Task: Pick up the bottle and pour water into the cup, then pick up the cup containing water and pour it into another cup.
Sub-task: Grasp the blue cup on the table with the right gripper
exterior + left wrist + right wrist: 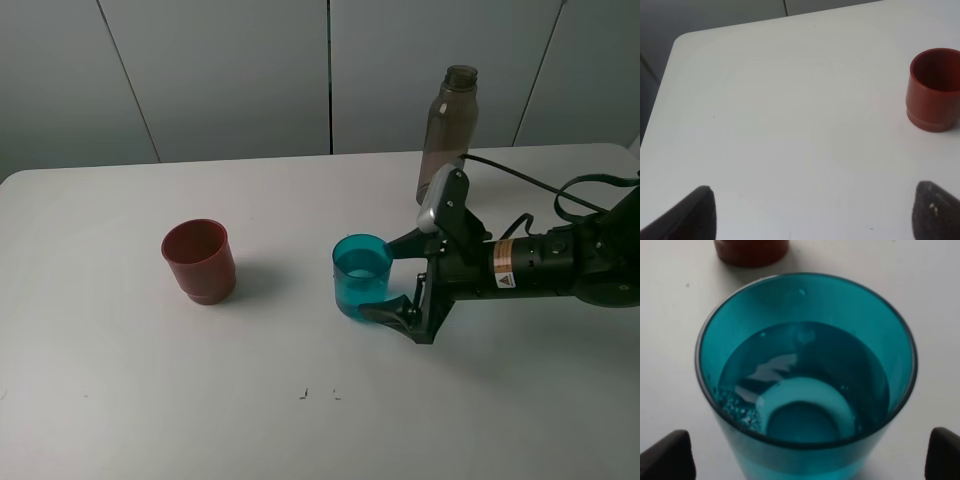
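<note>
The teal translucent cup (362, 275) stands upright on the table with water in it; in the right wrist view the cup (805, 370) fills the frame. My right gripper (398, 278) is open, one finger on each side of the cup's right flank, not closed on it. Its dark fingertips (667, 457) show at the frame's lower corners. The red-brown cup (200, 260) stands upright to the left, seen too in the left wrist view (934, 90). The grey-brown bottle (448, 130) stands uncapped at the back right. My left gripper (815, 220) is open over bare table.
The white table (300, 420) has its back edge against a grey wall. A black cable (520, 180) runs across the table behind the right arm, close to the bottle. A rounded table corner (682, 40) shows in the left wrist view.
</note>
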